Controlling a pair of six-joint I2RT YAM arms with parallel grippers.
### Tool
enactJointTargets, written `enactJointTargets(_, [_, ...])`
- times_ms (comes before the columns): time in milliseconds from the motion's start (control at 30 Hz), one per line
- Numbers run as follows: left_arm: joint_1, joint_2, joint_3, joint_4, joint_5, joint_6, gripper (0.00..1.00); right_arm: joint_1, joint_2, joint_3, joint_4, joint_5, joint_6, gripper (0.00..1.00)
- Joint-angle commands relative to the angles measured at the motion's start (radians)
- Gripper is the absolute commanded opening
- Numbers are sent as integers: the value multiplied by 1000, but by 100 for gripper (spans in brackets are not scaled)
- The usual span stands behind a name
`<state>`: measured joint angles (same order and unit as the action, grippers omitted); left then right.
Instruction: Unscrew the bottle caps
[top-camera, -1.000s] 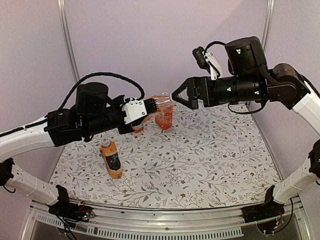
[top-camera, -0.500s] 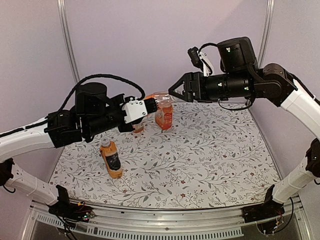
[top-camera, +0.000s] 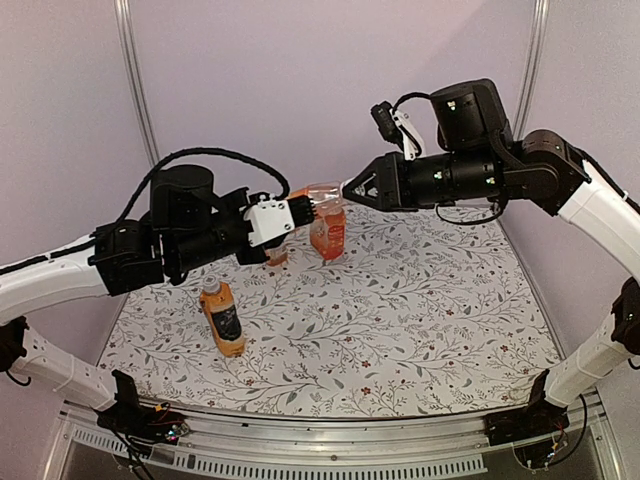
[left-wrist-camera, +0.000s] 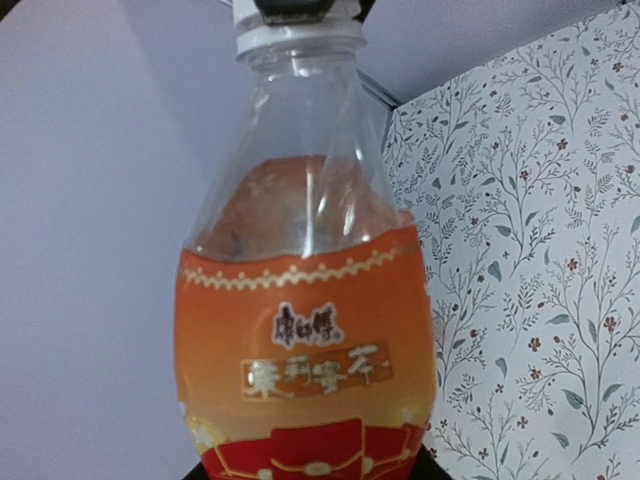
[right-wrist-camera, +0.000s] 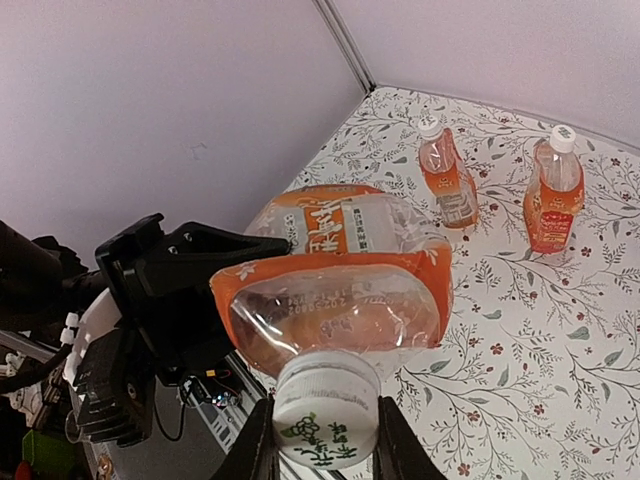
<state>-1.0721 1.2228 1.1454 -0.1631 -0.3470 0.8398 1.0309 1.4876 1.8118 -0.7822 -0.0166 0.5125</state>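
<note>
The cap (right-wrist-camera: 327, 408), judged stiff and slick, was clamped at its sides by the right gripper (right-wrist-camera: 327, 442), the squashy bottle (right-wrist-camera: 340, 275) by the left gripper (top-camera: 306, 209).

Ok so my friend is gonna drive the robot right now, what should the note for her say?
Left hand: shut on the held bottle, lifted sideways above the table.
Right hand: shut on its white cap.
Standing on the table: black-labelled bottle, capped; back bottle; half-hidden bottle.
Done: no cap seen off.
Left: twist this cap off, then do the rest.
</note>
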Motion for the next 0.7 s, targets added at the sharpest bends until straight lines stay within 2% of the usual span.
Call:
enactJointTargets(0, [-14,-25,27,-109,113,-79,0,2,-15,-5,-37,-80,-135,0])
enactJointTargets(67, [-14,-36,58,-236,249,-137,0,23,-24,3,-93,-78,-242,0])
enactJointTargets(167, [-14,-48,115,-403,478,-229,0,98,-22,35,-224,-95,-486,0])
enactJointTargets(233, [-14,-41,152,-482,587,-269,0,153,-22,40,-290,-112,-659,0])
enactJointTargets(300, [-14,-30,181,-538,674,-295,0,182,-21,53,-346,-144,-758,0])
enactJointTargets(467, [-15,-10,212,-612,792,-304,0,233,-8,79,-409,-136,-937,0])
enactJointTargets(667, [-15,-3,218,-630,812,-318,0,245,1,66,-391,-100,-1016,0])
